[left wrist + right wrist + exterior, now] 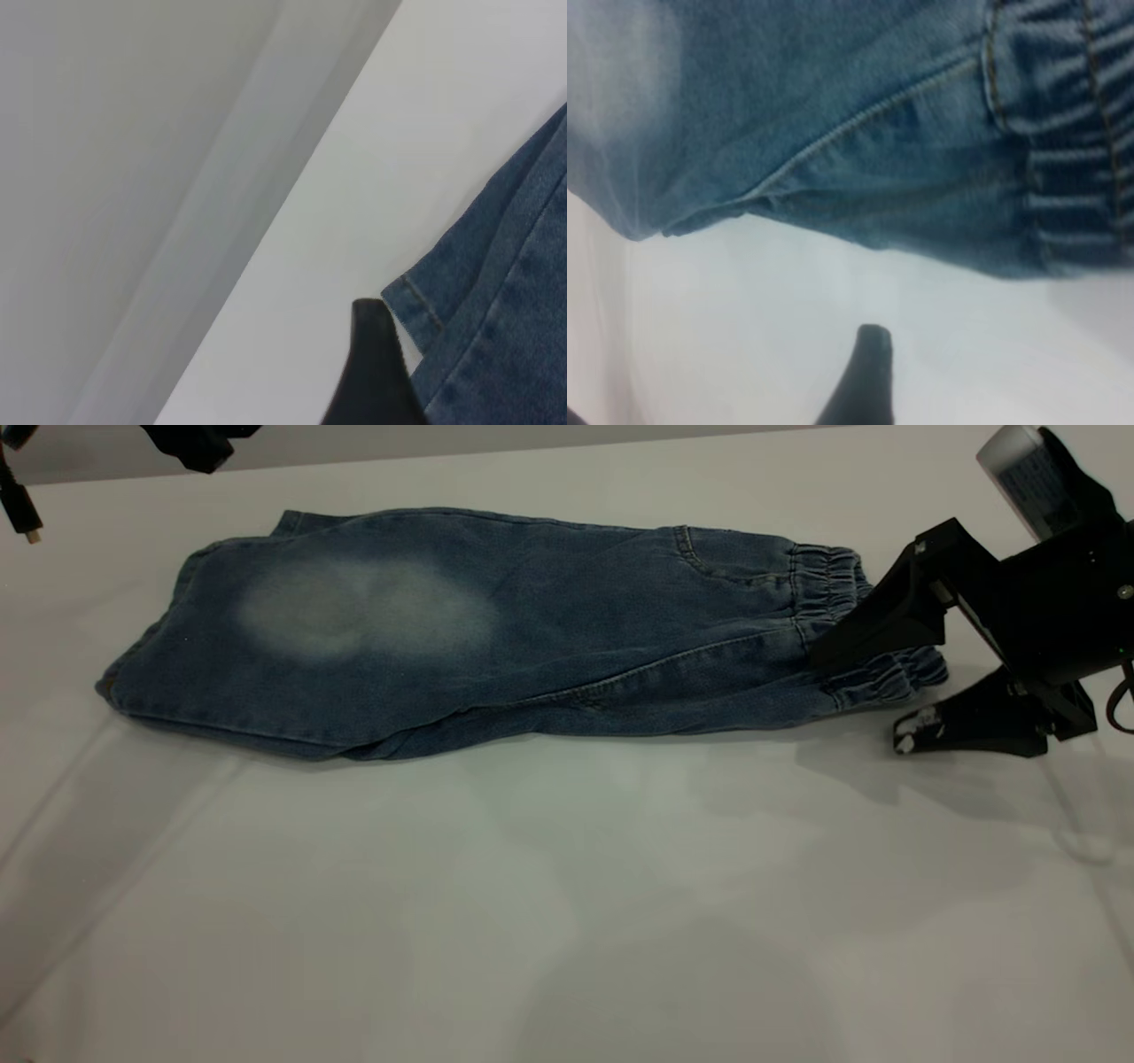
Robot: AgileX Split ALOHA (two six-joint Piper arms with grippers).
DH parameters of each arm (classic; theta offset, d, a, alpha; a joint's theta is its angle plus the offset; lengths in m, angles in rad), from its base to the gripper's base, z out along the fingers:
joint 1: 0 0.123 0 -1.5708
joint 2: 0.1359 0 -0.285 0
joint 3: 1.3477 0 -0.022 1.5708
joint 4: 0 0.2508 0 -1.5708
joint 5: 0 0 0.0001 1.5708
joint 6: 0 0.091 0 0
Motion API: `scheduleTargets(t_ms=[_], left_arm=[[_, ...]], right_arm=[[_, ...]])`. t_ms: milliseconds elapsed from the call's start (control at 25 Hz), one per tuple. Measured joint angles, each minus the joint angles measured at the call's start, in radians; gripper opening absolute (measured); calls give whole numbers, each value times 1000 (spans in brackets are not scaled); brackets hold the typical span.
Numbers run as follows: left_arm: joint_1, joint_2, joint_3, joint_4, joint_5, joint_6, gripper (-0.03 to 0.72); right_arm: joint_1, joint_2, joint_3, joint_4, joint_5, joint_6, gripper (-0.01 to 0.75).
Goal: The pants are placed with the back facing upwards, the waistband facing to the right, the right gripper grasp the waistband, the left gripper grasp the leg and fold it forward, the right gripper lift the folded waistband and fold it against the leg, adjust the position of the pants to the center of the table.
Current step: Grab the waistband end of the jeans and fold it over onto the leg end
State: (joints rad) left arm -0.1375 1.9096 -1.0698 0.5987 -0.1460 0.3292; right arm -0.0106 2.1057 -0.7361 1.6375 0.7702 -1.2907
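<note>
Pants folded lengthwise, flat on bench toward far side, waistband at right w/ right gripper fingers spread, upper one above the band, lower above bench; left gripper up at far-left corner, fingers can't tell.

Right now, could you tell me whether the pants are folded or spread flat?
Folded once lengthwise: the pants lie as one narrow strip on the table, layered edges showing along the near side, waistband beside the open right gripper.
</note>
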Motion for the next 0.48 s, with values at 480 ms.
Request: scheduleTargets(t_ms=[480], left_arm=[[-4, 0, 0, 0, 0, -1, 467]], right_arm=[[0, 94, -60, -45, 39, 81, 673]])
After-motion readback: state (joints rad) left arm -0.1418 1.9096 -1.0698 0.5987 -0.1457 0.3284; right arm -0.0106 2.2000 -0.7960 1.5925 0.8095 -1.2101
